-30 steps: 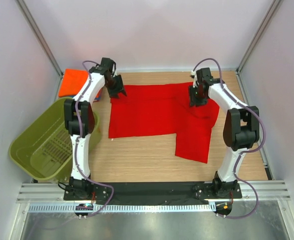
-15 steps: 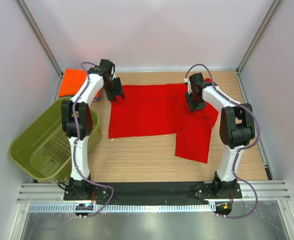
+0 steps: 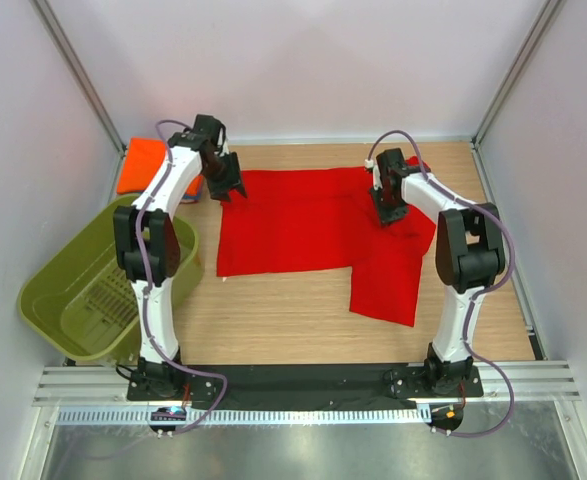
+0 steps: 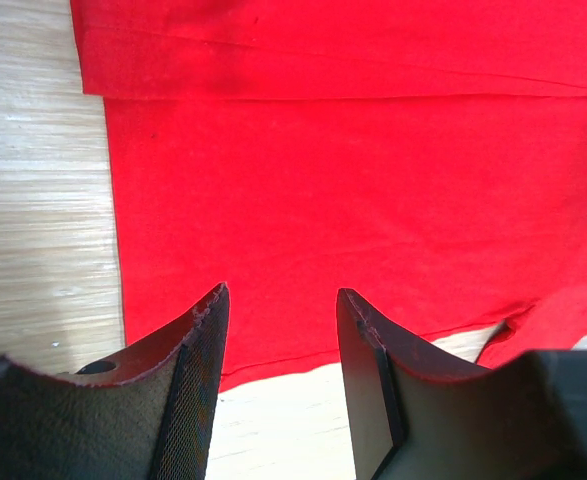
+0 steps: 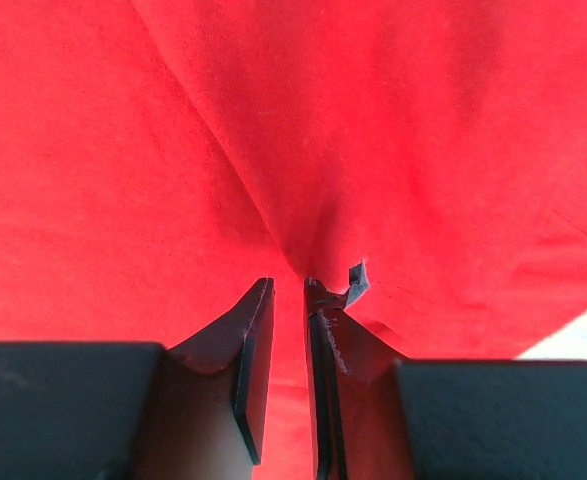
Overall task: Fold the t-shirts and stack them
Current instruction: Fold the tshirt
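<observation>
While the right gripper (image 5: 288, 287) pinched a pucker of the red t-shirt (image 3: 303, 225), the left gripper (image 4: 280, 298) hung spread above its edge, holding nothing. An orange t-shirt (image 3: 141, 162) lay beyond the basket (image 3: 48, 275).

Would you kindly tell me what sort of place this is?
Likely a robotics lab test cell: white walls box in a wooden table, a left arm and right arm are bolted at its near edge, and a red shirt lies spread between them.

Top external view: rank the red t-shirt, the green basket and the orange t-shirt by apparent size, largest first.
1. red t-shirt, spread flat.
2. green basket, not far behind.
3. orange t-shirt, smallest by far, partly hidden behind the left arm.
</observation>
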